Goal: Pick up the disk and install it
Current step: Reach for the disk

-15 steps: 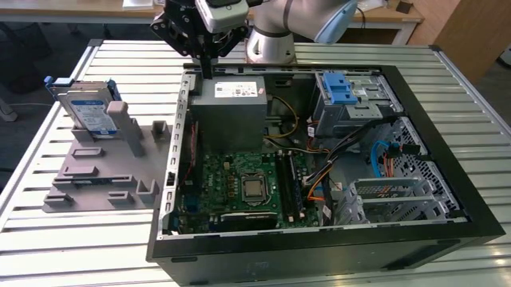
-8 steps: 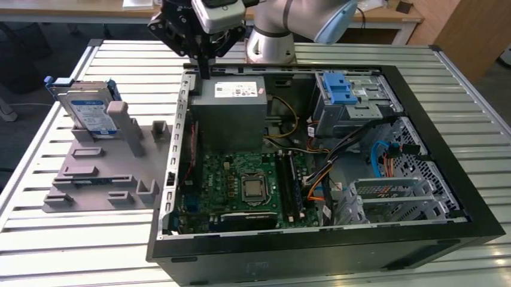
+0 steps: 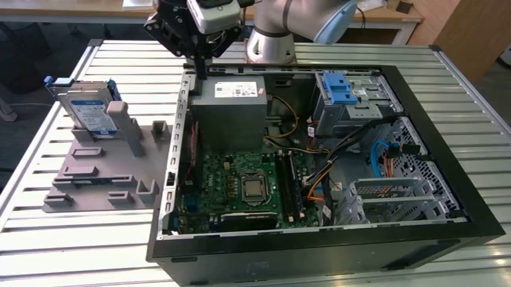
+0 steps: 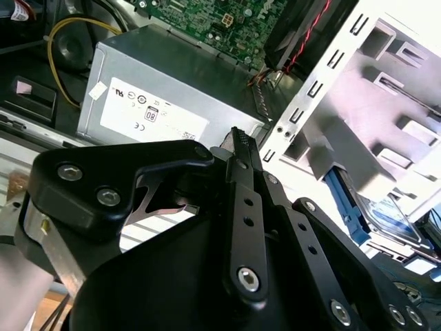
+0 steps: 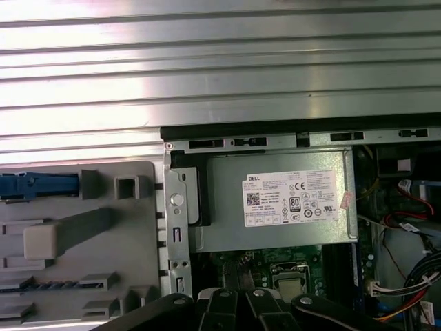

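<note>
The disk stands on edge in a grey holder on the table, at the exterior view's left of the open computer case. It is silver with a blue-and-white label and a blue frame. The second wrist view shows its blue frame and label, and the first wrist view shows its blue edge. My gripper hangs over the case's back corner beside the power supply, well apart from the disk. Its fingers are shut with nothing between them.
The large grey power supply box sits inside the case just below my gripper. A grey metal cage with a blue latch is at the case's far side. The motherboard and cables fill the case floor. The table is slatted metal.
</note>
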Controlling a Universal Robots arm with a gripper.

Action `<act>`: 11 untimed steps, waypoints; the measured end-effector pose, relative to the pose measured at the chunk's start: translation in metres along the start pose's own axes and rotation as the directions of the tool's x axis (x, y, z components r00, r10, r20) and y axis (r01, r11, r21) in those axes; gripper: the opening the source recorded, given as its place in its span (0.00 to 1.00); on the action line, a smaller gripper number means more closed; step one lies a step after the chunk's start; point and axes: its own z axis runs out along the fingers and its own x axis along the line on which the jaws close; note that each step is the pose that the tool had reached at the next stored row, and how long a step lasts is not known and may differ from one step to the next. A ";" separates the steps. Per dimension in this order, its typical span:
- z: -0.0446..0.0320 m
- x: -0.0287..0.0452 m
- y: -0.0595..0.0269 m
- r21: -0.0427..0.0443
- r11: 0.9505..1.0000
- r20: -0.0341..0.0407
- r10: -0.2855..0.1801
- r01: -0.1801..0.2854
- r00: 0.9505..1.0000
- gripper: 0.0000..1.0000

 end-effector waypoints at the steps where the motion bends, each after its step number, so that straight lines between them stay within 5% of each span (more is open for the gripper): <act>1: 0.0001 0.0007 0.0000 0.000 1.000 0.000 0.000 0.000 1.000 0.11; 11: 0.0001 0.0110 -0.0008 0.000 1.000 0.000 0.000 0.000 1.000 0.11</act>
